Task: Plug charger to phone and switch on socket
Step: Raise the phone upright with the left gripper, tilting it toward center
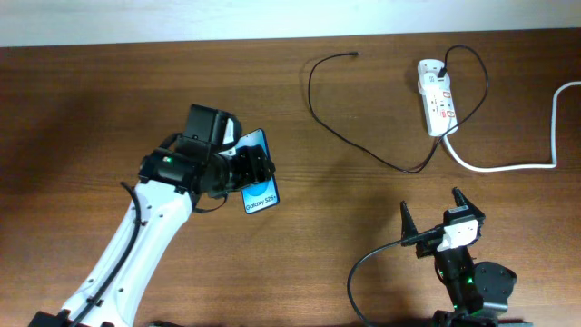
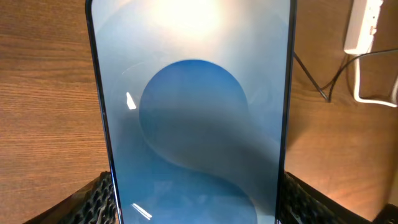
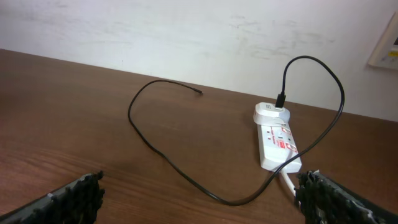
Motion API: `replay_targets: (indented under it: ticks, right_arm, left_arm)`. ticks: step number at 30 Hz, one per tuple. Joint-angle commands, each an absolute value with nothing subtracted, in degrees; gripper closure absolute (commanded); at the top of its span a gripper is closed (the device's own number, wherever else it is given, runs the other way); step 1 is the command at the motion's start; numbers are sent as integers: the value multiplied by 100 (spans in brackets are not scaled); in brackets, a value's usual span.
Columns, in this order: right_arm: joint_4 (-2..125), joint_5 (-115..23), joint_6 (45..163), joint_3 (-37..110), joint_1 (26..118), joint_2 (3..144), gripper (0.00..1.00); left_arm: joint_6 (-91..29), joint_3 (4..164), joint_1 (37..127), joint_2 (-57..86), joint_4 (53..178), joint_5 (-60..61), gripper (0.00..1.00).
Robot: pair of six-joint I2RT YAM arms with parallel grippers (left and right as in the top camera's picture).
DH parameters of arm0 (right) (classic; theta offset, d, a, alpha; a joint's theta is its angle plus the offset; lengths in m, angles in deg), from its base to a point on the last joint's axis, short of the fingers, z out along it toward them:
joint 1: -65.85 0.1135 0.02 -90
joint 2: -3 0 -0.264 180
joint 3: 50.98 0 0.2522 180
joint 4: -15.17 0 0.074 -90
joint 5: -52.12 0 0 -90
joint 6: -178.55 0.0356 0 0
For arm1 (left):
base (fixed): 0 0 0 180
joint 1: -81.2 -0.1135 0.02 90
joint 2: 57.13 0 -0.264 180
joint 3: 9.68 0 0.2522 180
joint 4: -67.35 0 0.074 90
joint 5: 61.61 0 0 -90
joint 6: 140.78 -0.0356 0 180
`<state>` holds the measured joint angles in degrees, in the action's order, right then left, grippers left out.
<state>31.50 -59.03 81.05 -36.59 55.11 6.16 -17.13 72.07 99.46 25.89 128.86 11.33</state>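
The phone (image 1: pixel 261 200), blue-screened with a dark text line at its near end, sits between the fingers of my left gripper (image 1: pixel 256 173). In the left wrist view the phone (image 2: pixel 193 106) fills the frame, and the left gripper (image 2: pixel 196 202) has a pad pressed on each long edge, so it is shut on the phone. The charger (image 1: pixel 352 54) is a thin black cable looping over the table to the socket (image 1: pixel 438 98), where its far end is plugged in. My right gripper (image 1: pixel 436 222) stands open near the front edge. In the right wrist view the charger (image 3: pixel 199 93) and socket (image 3: pixel 278 140) lie ahead of the right gripper (image 3: pixel 202 186).
A thick white cord (image 1: pixel 555 118) runs from the socket to the right edge of the wooden table (image 1: pixel 91 100). A pale wall (image 3: pixel 186 31) rises behind the table's far edge.
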Motion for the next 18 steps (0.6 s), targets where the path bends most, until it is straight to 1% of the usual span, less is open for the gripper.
replay_targets:
  ticks: [1, 5, 8, 16, 18]
  right_arm:
    - [3177, -6014, 8105, -3690, 5487, 568, 2]
    - [3177, -6014, 8105, -3690, 5487, 568, 2]
    - [3177, -6014, 8105, -3690, 5487, 568, 2]
    - [3177, -6014, 8105, -3690, 5487, 568, 2]
    - [3177, -6014, 8105, -3690, 5487, 568, 2]
  left_arm:
    - [-1543, 7355, 10034, 2465, 12840, 1430, 61]
    - [-1567, 7355, 10034, 2465, 13004, 1406, 61]
    - [-1569, 7355, 10032, 2465, 13382, 1375, 61]
    - [-1385, 7355, 10012, 2493, 13439, -91, 61]
    - [-1145, 7355, 9887, 2504, 13430, -712, 60]
